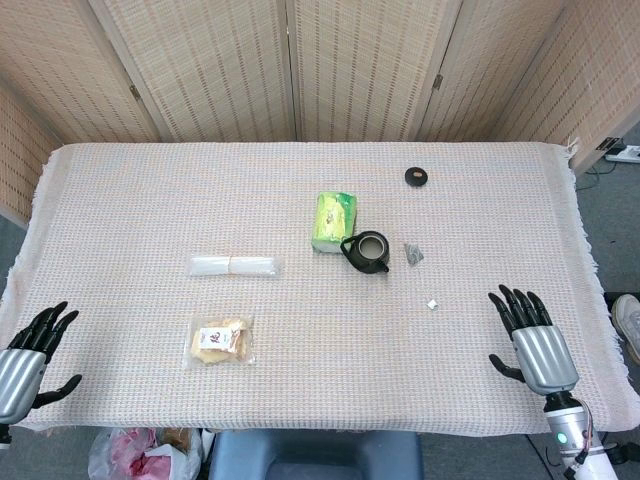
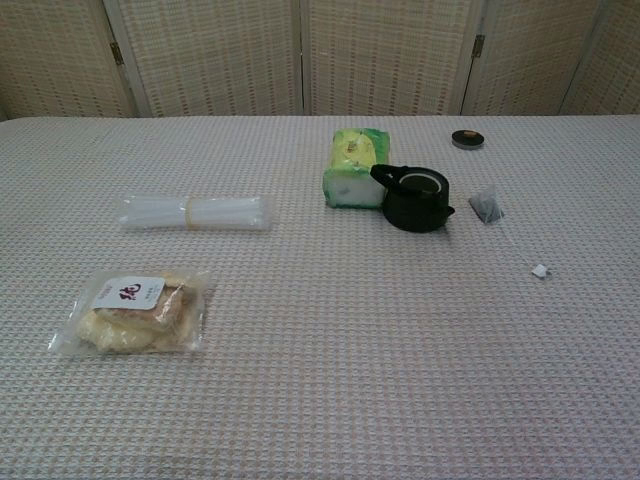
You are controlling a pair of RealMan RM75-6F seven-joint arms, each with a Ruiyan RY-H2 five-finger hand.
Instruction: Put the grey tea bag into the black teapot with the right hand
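The black teapot (image 1: pixel 367 251) (image 2: pixel 417 198) stands uncovered near the table's middle, its lid (image 1: pixel 418 177) (image 2: pixel 467 139) lying apart toward the back. Just right of the pot lies the grey tea bag (image 1: pixel 413 253) (image 2: pixel 487 206), with its string running to a small white tag (image 1: pixel 432 303) (image 2: pixel 540 270). My right hand (image 1: pixel 533 340) hovers at the front right edge, fingers spread, holding nothing, well short of the tea bag. My left hand (image 1: pixel 28 358) is at the front left corner, also empty with fingers apart. Neither hand shows in the chest view.
A green packet (image 1: pixel 334 221) (image 2: pixel 356 167) lies touching the teapot's left side. A clear wrapped bundle (image 1: pixel 235 265) (image 2: pixel 194 212) and a bag of biscuits (image 1: pixel 220 340) (image 2: pixel 133 310) lie on the left half. The woven cloth (image 1: pixel 140 200) covers the table.
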